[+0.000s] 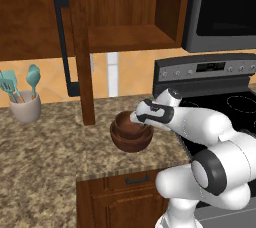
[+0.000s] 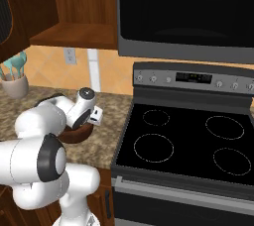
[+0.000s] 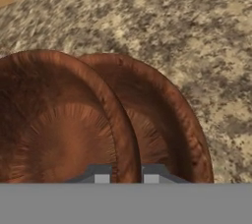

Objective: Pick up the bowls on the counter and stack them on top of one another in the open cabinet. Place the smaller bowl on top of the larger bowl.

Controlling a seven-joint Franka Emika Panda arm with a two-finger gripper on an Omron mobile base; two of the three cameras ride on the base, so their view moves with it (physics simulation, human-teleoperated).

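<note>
speckled granite counter (image 1: 45, 152) runs from the white cup of teal utensils (image 1: 25, 103) across to the black stovetop (image 2: 191, 141), with the open cabinet (image 1: 125, 34) hanging above, its door (image 1: 75, 47) swung out and showing a long black handle (image 1: 62, 42). the white arm reaches down over the counter, and the gripper (image 3: 126, 175) sits at the rim of a dark reddish-brown bowl (image 3: 54, 125). in the hand view the two finger tips straddle that rim, one inside the bowl and one outside, pinching the wall between them. just beyond the outer finger lies a second brown bowl (image 3: 162, 129), its rim touching or overlapping the pinched one; which is the larger i cannot tell from here. from the left base view the bowls (image 1: 131, 133) read as two, one above the other, directly under the hand, on the counter near its front edge, just beside the stove's edge. the cabinet shelf (image 1: 127, 37) is well above the jaws.
</note>
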